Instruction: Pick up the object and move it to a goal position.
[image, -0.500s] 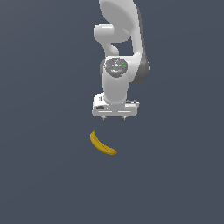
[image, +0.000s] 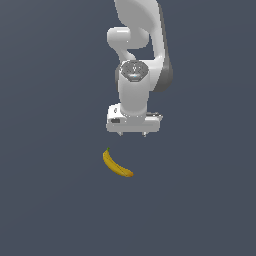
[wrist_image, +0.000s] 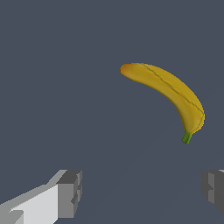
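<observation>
The object is a small curved yellow banana with a green stem tip and an orange-brown end, lying on the dark grey floor. In the exterior view my gripper hangs above and slightly to the exterior view's right of it, apart from it. The wrist view shows the banana whole, ahead of my gripper, whose two grey fingertips stand wide apart with nothing between them. The gripper is open.
A plain dark grey surface lies all round the banana. The white arm rises above the gripper in the exterior view. No goal marker shows.
The gripper is still at about the same height above the banana. The banana has not moved.
</observation>
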